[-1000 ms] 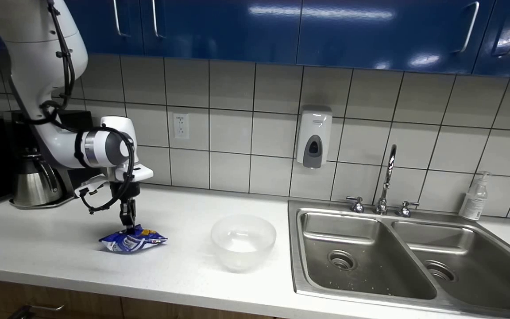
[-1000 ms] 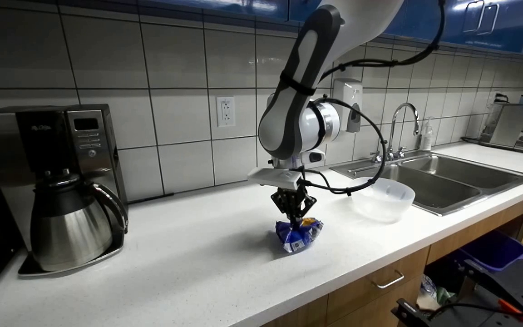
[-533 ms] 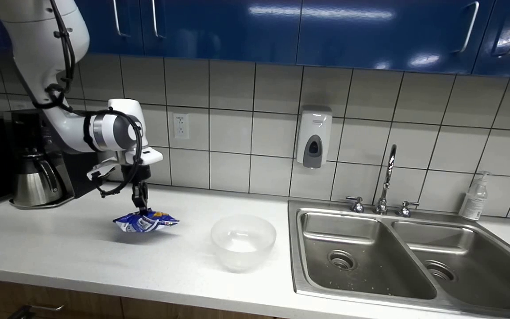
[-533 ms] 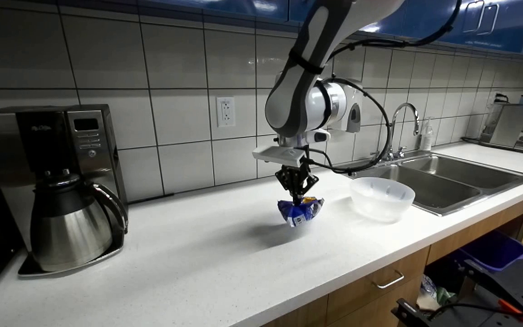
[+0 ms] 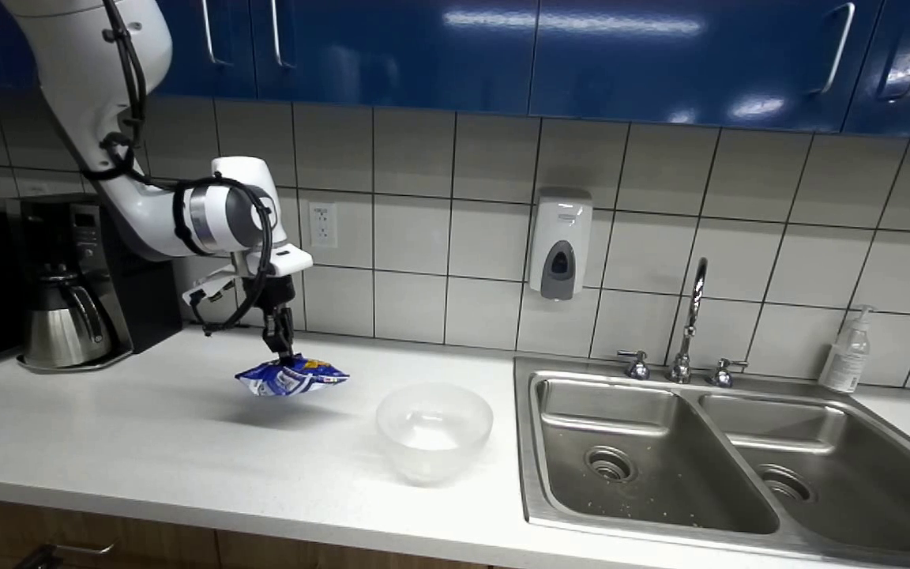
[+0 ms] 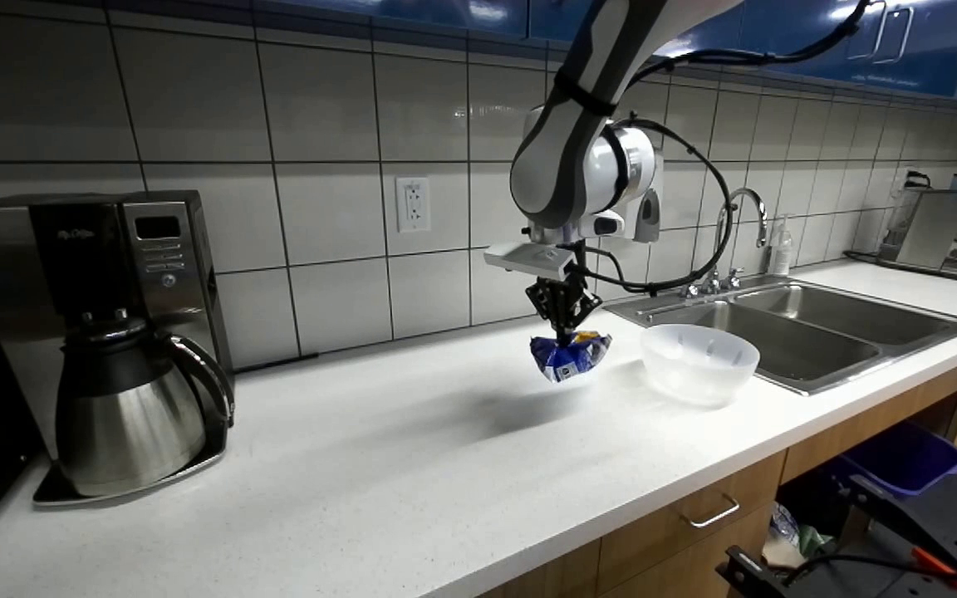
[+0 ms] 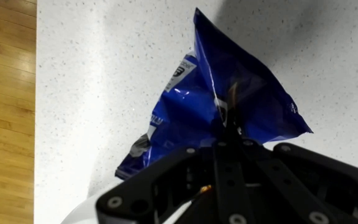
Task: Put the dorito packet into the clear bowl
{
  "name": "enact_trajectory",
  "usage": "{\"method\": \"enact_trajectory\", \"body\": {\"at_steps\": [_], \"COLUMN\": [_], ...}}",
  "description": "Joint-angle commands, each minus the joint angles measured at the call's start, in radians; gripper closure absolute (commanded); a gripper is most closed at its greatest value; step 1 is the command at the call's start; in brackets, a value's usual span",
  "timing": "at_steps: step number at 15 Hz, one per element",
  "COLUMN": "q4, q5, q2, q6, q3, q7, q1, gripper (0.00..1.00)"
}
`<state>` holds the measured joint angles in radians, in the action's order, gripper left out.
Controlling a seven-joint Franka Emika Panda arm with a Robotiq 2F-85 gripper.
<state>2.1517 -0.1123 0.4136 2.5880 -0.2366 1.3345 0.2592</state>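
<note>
Blue pkt (image 5: 291,381) higher, nearer bowl (image 5: 434,457) vs 0.5s ago — in gripper (image 6: 564,338), jaws tight on it

Packet (image 5: 289,381) above counter (image 5: 131,450), left of bowl (image 5: 433,460), perhaps slightly behind.

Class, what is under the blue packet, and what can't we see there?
Under the packet, held up by the gripper: a gap, then the white counter, partly shadowed. In the wrist view, the packet covers part of that counter.

Wall (image 5: 415,229) was pale tile with dark grout (image 5: 374,192), glossy blue cabinets (image 5: 392,59) up top caught streaks of light (image 5: 621,23), speckled white bench (image 7: 70,77) had wood-look drawers (image 6: 661,527) underneath. Floor (image 7: 8,140) was yellowish planks.
</note>
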Motion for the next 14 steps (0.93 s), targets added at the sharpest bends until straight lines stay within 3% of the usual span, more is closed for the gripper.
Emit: {"method": "enact_trajectory", "body": {"at_steps": [1, 14], "q4": [-0.017, -0.100], "q5": [-0.051, -0.176], "q2": [-0.036, -0.025], "q6": [-0.054, -0.173], "q3": [-0.027, -0.111], "q7": [0.066, 0.221], "q1": [-0.030, -0.136], "gripper": [1.00, 1.00]}}
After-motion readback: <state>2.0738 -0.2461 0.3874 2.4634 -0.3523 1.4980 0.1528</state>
